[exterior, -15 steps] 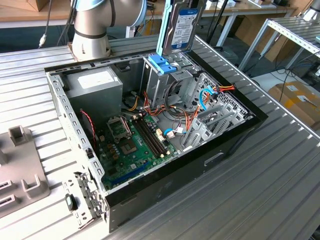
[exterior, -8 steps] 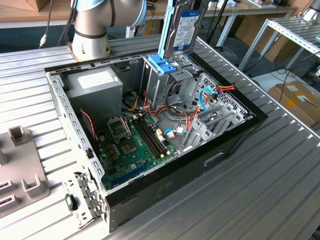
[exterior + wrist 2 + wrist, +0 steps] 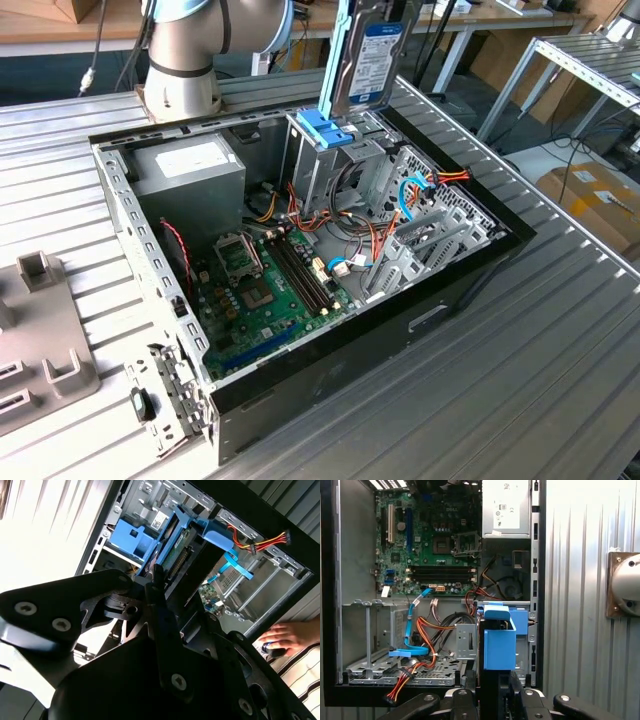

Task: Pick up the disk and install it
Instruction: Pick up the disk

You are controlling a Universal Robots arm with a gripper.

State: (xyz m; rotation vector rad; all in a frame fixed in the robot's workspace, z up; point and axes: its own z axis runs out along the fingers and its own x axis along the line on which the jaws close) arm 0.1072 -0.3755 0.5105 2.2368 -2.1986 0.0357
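The disk [image 3: 368, 55], silver-grey with a pale label and blue side rails, hangs upright over the open computer case [image 3: 470, 280]. Its lower edge sits just above the metal drive cage with the blue plastic top [image 3: 325, 130]; I cannot tell whether they touch. In the first wrist view my gripper [image 3: 492, 699] is shut on the disk [image 3: 499, 645], with black fingers on either side of it. In the second wrist view the disk [image 3: 176, 545] extends edge-on from my gripper [image 3: 159, 580] toward the cage's blue part [image 3: 129, 539].
Inside the case lie the green motherboard [image 3: 260, 290], the grey power supply [image 3: 190, 170] and loose orange and blue cables [image 3: 420, 185]. The arm's base [image 3: 185, 60] stands behind the case. A grey fixture [image 3: 40, 340] lies at the exterior view's left. A person's hand [image 3: 292, 635] rests beside the case.
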